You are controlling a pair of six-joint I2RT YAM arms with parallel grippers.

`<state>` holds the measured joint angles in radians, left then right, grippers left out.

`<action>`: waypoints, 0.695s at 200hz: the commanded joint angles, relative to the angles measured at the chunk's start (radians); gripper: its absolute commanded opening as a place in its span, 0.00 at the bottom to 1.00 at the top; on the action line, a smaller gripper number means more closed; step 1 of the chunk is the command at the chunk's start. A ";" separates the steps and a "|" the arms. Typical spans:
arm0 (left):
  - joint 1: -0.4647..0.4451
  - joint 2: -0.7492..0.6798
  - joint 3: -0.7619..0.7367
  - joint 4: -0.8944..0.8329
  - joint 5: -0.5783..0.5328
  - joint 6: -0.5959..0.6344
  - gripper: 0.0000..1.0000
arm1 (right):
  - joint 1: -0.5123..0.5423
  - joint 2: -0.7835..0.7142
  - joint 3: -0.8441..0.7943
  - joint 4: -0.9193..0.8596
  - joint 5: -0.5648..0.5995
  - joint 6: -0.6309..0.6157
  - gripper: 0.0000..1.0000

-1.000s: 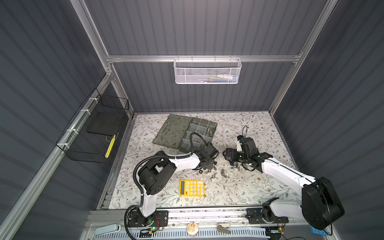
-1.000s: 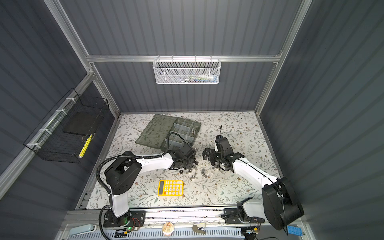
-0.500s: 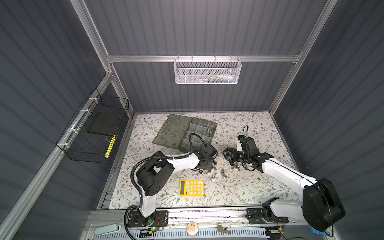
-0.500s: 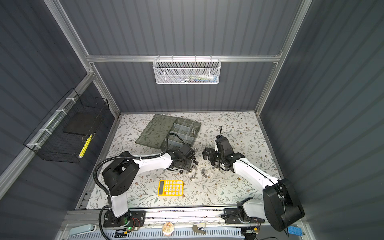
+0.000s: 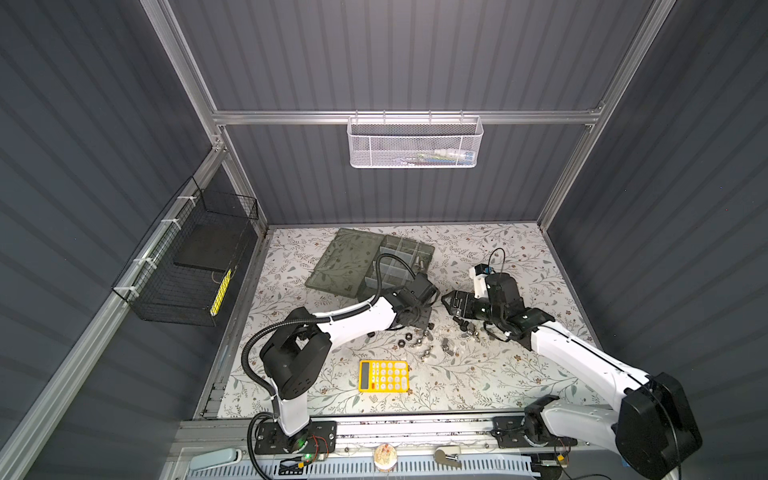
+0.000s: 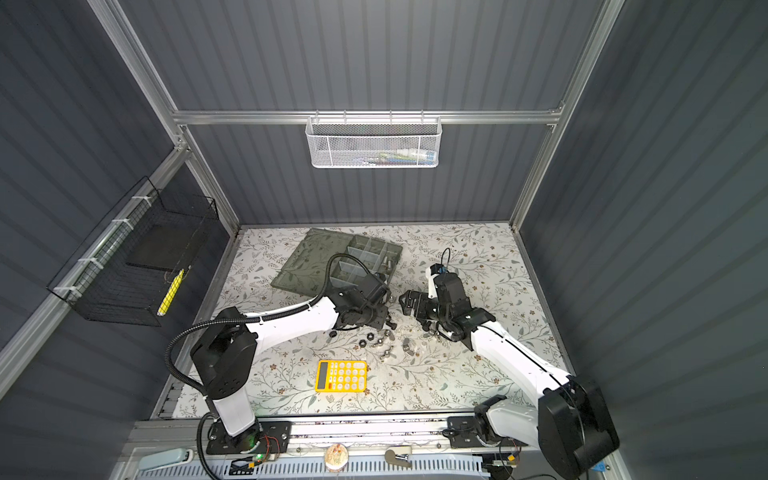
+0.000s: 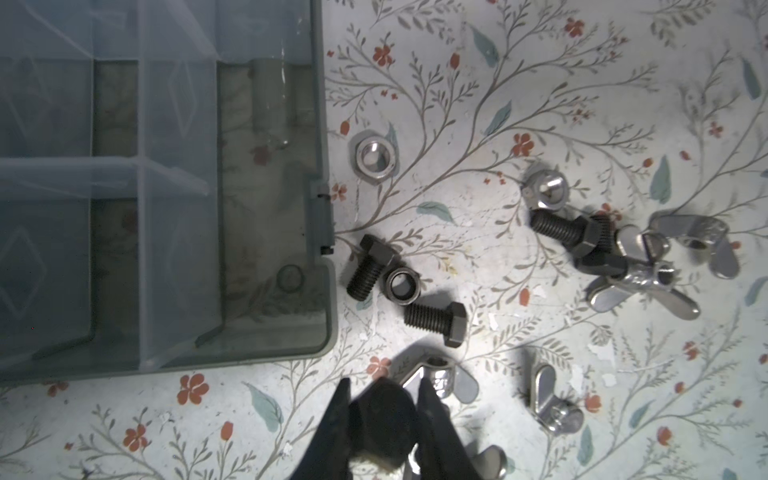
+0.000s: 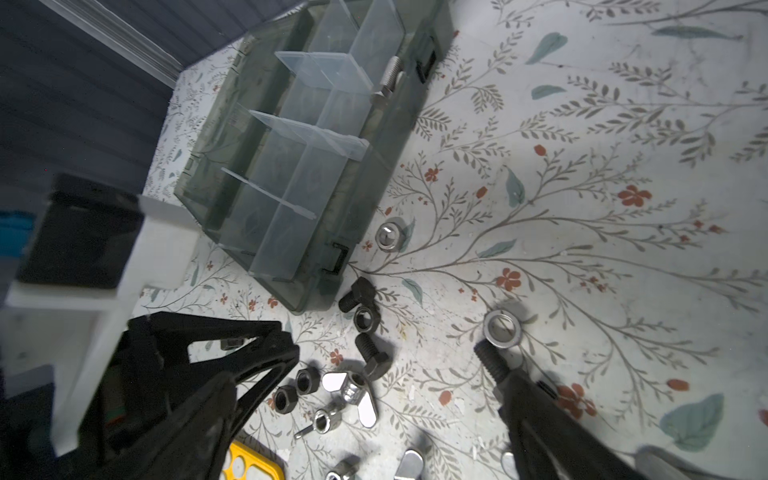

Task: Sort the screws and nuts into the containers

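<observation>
Judging by how things lie, the sorting is at an early stage. In both top views the grey-green box lies open on the flowered desk, with its flat lid folded out at 9 o'clock. A couple of silver screws show in a compartment at its 3 o'clock end, and the other compartments look bare. The scatter of loose screws and nuts lies at 6 o'clock of the box, with a yellow calculator at 7 o'clock of it. The left pincer hangs over the scatter's 12 o'clock edge. The right pincer, at 1 o'clock, is spread wide and holds nothing.

From the left wrist, the fingers are clenched on a dark lump, too blurred to tell nut from screw head. Just beside the box corner lie two black screws with ribbed threads and hex heads, and a black ring nut sits between them. A shiny silver hex nut rests near the box wall. Smooth silver wing nuts are tangled with another black screw. The nearest compartment is empty, its plastic cloudy and its dividers pale.

From the right wrist, one silver screw leans in a far compartment. Two more black nuts and a wing nut lie on the desk, unsorted.
</observation>
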<state>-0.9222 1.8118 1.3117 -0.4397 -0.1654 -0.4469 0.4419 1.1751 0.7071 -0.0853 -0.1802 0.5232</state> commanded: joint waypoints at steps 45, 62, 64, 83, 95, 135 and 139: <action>0.087 -0.021 0.140 -0.039 0.124 -0.003 0.21 | 0.013 -0.041 0.022 0.062 -0.007 0.011 0.99; 0.135 -0.006 0.171 -0.032 0.153 -0.008 0.21 | 0.013 -0.034 0.025 0.066 -0.005 0.022 0.99; 0.140 -0.005 0.175 -0.032 0.154 -0.008 0.21 | 0.013 -0.032 0.026 0.068 -0.004 0.023 0.99; 0.177 0.028 0.218 -0.031 0.155 0.010 0.21 | 0.013 -0.020 0.025 0.078 -0.010 0.033 0.99; 0.190 0.056 0.252 -0.040 0.149 0.024 0.21 | 0.012 -0.013 0.022 0.086 -0.011 0.041 0.99; 0.208 0.146 0.311 -0.045 0.143 0.047 0.20 | 0.013 0.000 0.012 0.100 -0.010 0.052 0.99; 0.209 0.153 0.311 -0.042 0.146 0.045 0.20 | 0.013 0.001 0.011 0.100 -0.010 0.052 0.99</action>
<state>-0.7136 1.9041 1.5936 -0.4652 -0.0360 -0.4301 0.4515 1.1664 0.7086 -0.0074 -0.1848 0.5610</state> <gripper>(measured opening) 0.243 0.993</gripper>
